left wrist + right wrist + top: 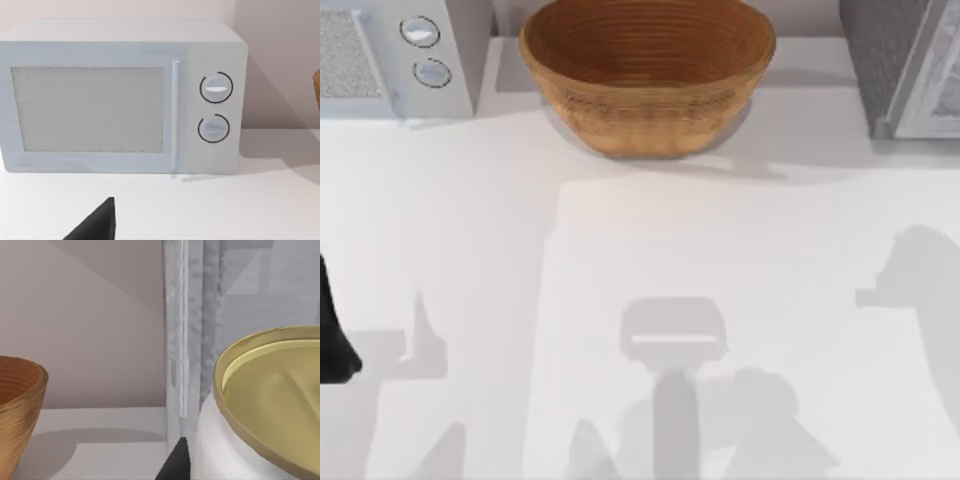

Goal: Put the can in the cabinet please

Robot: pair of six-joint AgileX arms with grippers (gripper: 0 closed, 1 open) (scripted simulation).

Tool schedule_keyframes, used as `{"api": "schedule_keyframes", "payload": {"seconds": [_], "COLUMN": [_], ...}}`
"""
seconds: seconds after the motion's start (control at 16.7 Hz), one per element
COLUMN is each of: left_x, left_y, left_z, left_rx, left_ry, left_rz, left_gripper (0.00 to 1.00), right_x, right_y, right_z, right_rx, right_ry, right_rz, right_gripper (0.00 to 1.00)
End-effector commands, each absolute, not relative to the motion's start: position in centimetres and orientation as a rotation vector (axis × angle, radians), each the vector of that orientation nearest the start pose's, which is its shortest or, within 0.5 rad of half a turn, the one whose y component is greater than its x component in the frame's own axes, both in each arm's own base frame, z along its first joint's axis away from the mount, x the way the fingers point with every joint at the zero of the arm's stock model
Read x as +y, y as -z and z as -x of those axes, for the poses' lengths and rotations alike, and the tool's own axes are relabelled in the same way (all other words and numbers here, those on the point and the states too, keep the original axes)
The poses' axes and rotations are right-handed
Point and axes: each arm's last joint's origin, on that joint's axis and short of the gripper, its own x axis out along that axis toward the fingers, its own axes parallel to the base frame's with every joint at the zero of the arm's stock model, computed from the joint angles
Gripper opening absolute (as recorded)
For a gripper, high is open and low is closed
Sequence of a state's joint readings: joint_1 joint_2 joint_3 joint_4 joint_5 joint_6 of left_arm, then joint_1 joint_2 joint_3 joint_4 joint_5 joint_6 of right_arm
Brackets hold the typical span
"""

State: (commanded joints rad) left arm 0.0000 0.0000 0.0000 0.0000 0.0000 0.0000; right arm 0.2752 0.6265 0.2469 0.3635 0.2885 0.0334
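one can [260, 405] sits close against the right gripper's dark fingertip [177, 460], facing the cabinet [190, 330], likely for insertion. whether the fingers clamp it cannot be told. the left arm [332, 330] is parked at the table's left edge.

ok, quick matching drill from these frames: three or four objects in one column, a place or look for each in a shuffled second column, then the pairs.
Things:
1. woven brown wicker basket
2. white box microwave with two round dials
3. small white cylindrical can with dull gold top
4. grey cabinet

Descriptions:
A. top view's far right corner
B. close up in the right wrist view, in front of the grey cabinet panels
C. top view's far left corner
D. far edge of the table, middle

Pairs: 1-D, 2-C, 3-B, 4-A
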Motion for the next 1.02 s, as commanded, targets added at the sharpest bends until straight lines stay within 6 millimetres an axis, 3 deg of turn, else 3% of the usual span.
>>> {"api": "schedule_keyframes", "payload": {"seconds": [0.24, 0.42, 0.66, 1.02], "left_x": [-0.1, -0.1, -0.1, -0.1], "left_y": [-16.0, -16.0, -16.0, -16.0], "left_z": [-10.6, -10.6, -10.6, -10.6], "left_rx": [0.0, 0.0, 0.0, 0.0], "left_ry": [0.0, 0.0, 0.0, 0.0], "left_rz": [0.0, 0.0, 0.0, 0.0], "left_gripper": [1.0, 1.0, 1.0, 1.0], "right_x": [1.1, 0.3, -0.1, -0.1], "right_y": [-19.3, -17.4, -16.0, -16.3], "right_z": [-12.3, -11.0, -10.6, -10.6], "right_rx": [-0.005, -0.007, 0.0, 0.002], "right_ry": [0.01, 0.005, 0.0, -0.003], "right_rz": [-0.01, -0.003, 0.0, -0.002], "right_gripper": [0.0, 0.0, 0.0, 0.0]}}
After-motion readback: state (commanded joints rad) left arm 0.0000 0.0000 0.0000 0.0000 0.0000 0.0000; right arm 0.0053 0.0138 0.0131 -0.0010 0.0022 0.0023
